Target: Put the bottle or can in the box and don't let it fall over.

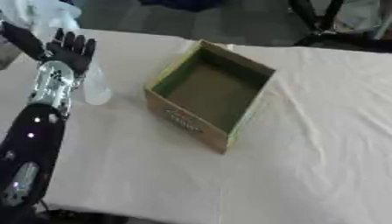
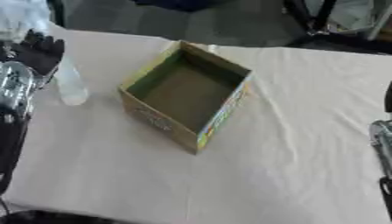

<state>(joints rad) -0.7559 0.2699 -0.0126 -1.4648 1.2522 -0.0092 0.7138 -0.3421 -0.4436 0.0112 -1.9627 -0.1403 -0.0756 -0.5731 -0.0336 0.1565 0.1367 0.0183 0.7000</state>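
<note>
A clear plastic bottle [image 1: 96,89] stands on the white cloth at the left, just left of the open cardboard box [image 1: 183,121]. The box is empty, and its green-edged rim sits askew to the table. My left hand [image 1: 71,50] is black and is raised at the upper left with its fingers straight and pointing up. It is right beside the bottle's upper part, which it partly hides. I cannot tell whether the hand touches the bottle. Of my right arm only a silver forearm [image 2: 381,140] and part of its black hand show at the right edge.
A white tablecloth [image 1: 306,153] covers the table, with wide bare cloth to the right of the box and in front of it. Beyond the far edge are a dark floor and black stand legs [image 1: 318,26]. Something pale [image 1: 46,13] stands at the upper left corner.
</note>
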